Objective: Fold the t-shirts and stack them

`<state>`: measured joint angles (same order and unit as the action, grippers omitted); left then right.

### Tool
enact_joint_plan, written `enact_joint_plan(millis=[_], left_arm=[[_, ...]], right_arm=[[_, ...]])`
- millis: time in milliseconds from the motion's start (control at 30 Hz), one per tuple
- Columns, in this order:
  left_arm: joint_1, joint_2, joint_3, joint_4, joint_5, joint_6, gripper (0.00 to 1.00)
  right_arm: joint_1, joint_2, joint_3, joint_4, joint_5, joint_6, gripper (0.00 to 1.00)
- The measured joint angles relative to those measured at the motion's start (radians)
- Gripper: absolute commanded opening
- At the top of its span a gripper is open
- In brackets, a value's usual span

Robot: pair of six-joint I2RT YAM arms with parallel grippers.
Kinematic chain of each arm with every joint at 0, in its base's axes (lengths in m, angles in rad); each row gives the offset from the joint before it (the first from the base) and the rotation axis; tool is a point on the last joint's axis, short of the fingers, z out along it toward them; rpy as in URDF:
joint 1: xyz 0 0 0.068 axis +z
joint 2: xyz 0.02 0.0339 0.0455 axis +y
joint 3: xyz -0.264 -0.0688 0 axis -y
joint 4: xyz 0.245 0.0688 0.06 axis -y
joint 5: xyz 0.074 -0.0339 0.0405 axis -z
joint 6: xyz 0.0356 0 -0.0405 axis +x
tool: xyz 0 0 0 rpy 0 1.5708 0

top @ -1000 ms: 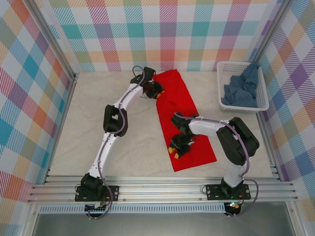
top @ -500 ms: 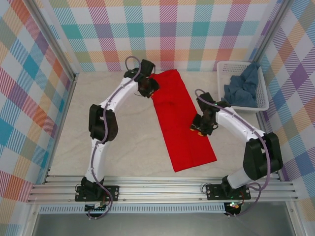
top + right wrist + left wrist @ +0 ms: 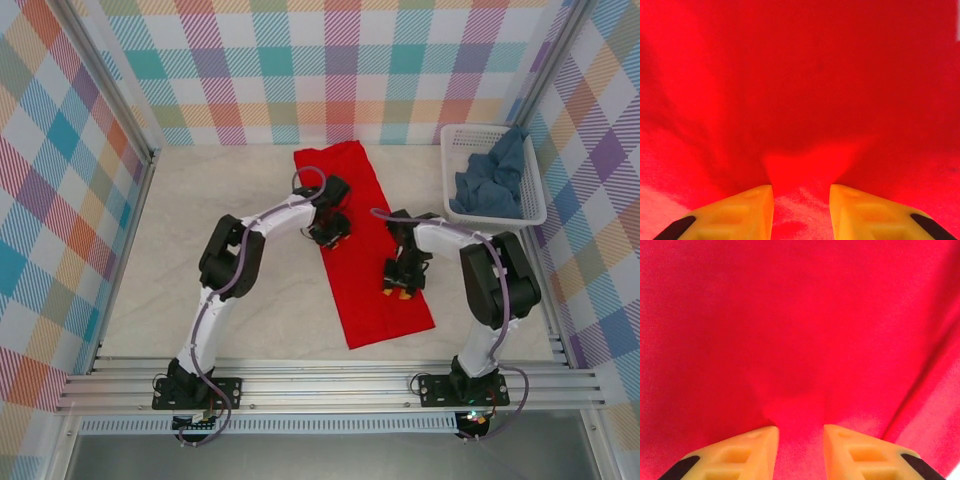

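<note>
The red t-shirt (image 3: 362, 305) lies flat on the surface (image 3: 270, 272) as a long narrow strip, running from the middle of the far edge toward the near edge and leaning a little to the right. It looks already folded lengthwise. The left end effector (image 3: 329, 234) sits on the strip's left border about halfway along, and the right end effector (image 3: 400, 287) sits toward the right border a little nearer the near edge, so the two bracket the cloth from opposite sides. In the left wrist view, creases run in toward the gap between the yellow fingertips (image 3: 752, 452). In the right wrist view, a raised ridge of red cloth stands between the fingertips (image 3: 747, 212). From this, only the left end effector seems clenched on a pinch of the red shirt, with the jaws kept partly apart by the layered fabric. Pressing on both long sides at about the same place probably serves to straighten and smooth the strip on the surface. The blue-grey t-shirt (image 3: 488, 180) sits crumpled in the white basket (image 3: 447, 170) at the far right corner, well away from the work, apparently waiting until the red one is folded.
</note>
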<state>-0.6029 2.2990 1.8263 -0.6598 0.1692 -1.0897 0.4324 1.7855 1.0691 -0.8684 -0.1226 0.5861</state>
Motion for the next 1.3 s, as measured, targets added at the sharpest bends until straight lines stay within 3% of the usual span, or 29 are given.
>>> enact_joint_plan(millis=[267, 500, 667, 933, 1133, 1300], left_arm=[[0.143, -0.048, -0.064, -0.016, 0.009, 0.093, 0.31], [0.172, -0.092, -0.136, -0.005, 0.009, 0.145, 0.32], [0.173, -0.124, -0.168, 0.008, 0.002, 0.167, 0.44], [0.159, -0.255, -0.161, -0.081, -0.061, 0.243, 0.46], [0.123, -0.645, -0.561, -0.108, 0.01, 0.246, 0.3], [0.003, -0.835, -0.942, -0.143, 0.129, 0.231, 0.38]], right_arm=[[0.217, 0.04, 0.035, 0.122, -0.143, 0.2, 0.36], [0.229, 0.056, 0.035, 0.169, -0.204, 0.344, 0.36], [0.238, 0.043, 0.037, 0.167, -0.185, 0.357, 0.41], [0.246, -0.125, 0.041, 0.093, -0.109, 0.364, 0.45], [0.245, -0.323, -0.087, 0.097, -0.108, 0.377, 0.44], [0.245, -0.402, -0.261, 0.09, -0.167, 0.378, 0.45]])
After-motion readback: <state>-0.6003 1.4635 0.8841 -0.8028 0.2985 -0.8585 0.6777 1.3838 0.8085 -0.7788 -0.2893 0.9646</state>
